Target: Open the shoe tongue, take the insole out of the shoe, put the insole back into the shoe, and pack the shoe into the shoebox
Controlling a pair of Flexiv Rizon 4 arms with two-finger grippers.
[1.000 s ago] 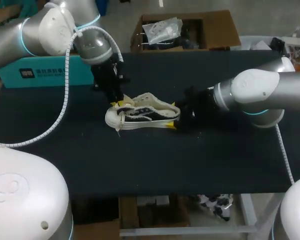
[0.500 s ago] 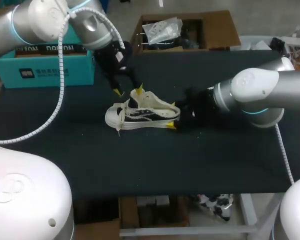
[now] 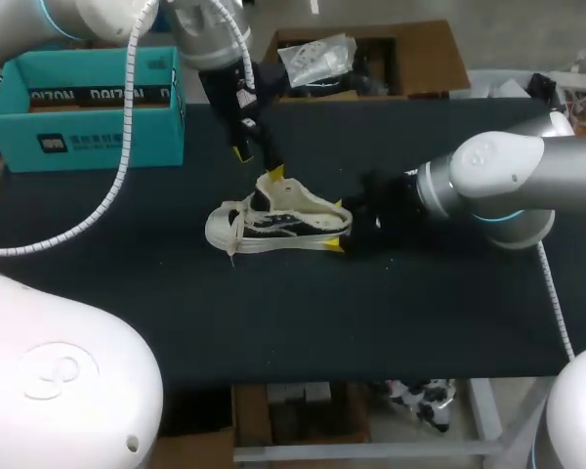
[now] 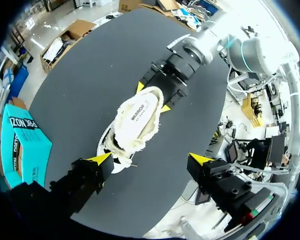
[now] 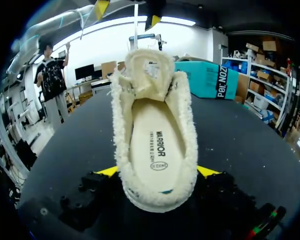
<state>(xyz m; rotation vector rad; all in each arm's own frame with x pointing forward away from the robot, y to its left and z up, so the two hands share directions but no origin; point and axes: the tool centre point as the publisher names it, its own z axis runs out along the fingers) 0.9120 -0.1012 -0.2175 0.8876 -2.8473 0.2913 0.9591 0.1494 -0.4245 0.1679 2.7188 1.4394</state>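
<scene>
You get a dim head view: the dark bench swallows the light, and the pale shoe stands out as its brightest spot. From the left wrist, the bench reads evenly grey while the room past it burns out white. From the right wrist, ceiling strips glare behind the shoe, and the right pincer beneath it sits in deep shade.

Bench: flat top under a plain black matte cover, without markings. The cover runs unbroken beneath the left gripper and the right gripper and extends well out to both sides of them. A few small pale specks lie on it near the right gripper. Ahead of that gripper, the right wrist view shows a soft grey sheen on the cover. A pale metal frame carries the front edge.
</scene>
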